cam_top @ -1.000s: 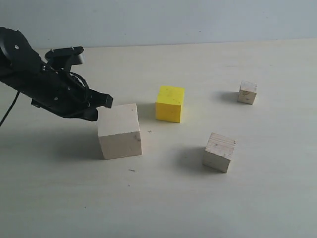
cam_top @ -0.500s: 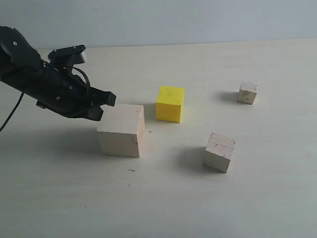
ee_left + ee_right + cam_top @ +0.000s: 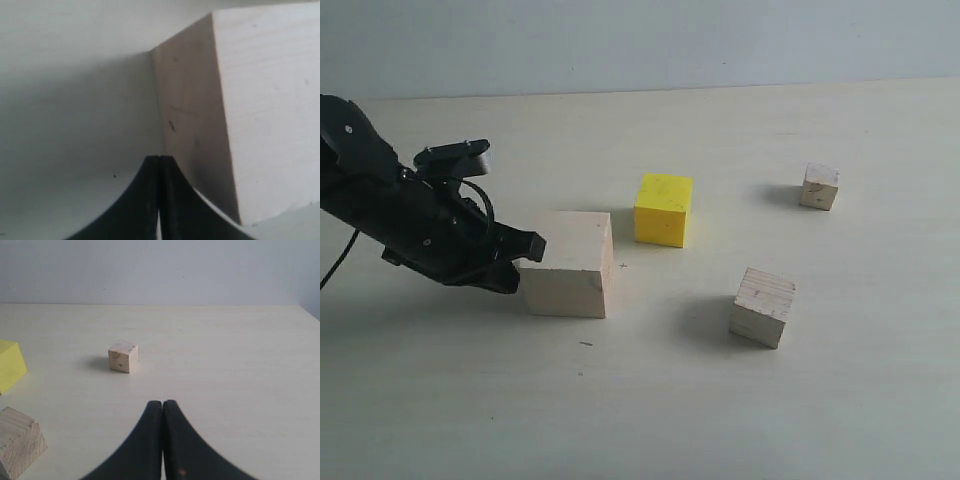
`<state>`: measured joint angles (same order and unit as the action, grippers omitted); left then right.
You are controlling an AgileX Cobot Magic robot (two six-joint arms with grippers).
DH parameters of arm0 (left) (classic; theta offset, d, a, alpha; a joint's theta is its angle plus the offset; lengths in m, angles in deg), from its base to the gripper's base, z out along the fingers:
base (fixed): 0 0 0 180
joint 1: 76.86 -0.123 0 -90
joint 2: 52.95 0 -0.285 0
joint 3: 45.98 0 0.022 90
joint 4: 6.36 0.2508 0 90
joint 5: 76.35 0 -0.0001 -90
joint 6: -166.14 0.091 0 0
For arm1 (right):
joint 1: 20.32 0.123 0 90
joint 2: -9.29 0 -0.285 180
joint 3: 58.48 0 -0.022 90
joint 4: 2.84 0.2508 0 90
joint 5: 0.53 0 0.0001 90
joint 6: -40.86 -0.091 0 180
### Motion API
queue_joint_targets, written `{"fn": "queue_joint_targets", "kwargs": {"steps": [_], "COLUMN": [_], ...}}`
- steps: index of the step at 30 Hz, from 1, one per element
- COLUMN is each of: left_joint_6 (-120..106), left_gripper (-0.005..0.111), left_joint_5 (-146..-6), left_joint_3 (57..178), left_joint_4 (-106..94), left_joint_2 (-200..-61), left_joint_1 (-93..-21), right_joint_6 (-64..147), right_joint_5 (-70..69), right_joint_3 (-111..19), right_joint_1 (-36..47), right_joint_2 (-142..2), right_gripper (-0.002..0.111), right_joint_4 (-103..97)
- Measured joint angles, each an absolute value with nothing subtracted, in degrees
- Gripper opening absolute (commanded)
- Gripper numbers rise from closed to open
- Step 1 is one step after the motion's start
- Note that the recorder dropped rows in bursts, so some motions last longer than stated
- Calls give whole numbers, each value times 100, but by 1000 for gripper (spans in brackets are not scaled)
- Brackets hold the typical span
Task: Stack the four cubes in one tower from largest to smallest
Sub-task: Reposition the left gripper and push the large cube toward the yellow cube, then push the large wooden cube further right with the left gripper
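The place looks like a robotics lab or test bench. A black jointed robot arm point(image 3: 390, 210) reaches low over a bare, pale tabletop point(image 3: 800, 410), which runs back to a plain, pale blue-grey wall point(image 3: 670, 40). Simple test pieces are laid out on the tabletop: a large pale wooden cube point(image 3: 567, 265), a yellow cube point(image 3: 663, 208), a medium wooden cube point(image 3: 762, 305) and a small wooden cube point(image 3: 819, 186). They stand apart from one another. Cameras mounted on the arms' wrists look out along this same flat surface. The light is soft and even.
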<state>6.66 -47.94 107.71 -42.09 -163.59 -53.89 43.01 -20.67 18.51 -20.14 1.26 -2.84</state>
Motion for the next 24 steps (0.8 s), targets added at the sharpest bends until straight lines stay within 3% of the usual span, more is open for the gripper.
{"fn": "queue_joint_targets", "kwargs": {"steps": [17, 24], "left_joint_6": [624, 1911], "left_gripper": [0, 0], "left_joint_5": [-4926, -4999], "left_joint_3": [9748, 9699], "left_joint_4": [-4478, -6193], "left_joint_2": [-15526, -15458], "left_joint_1": [-5052, -4887], "right_joint_6": [4301, 4301], "right_joint_5": [-2067, -2067], "right_joint_3": [1851, 1851], "right_joint_1": [-2014, -2014], "right_joint_2": [126, 126], "right_gripper": [0, 0], "right_joint_4": [-284, -284]}}
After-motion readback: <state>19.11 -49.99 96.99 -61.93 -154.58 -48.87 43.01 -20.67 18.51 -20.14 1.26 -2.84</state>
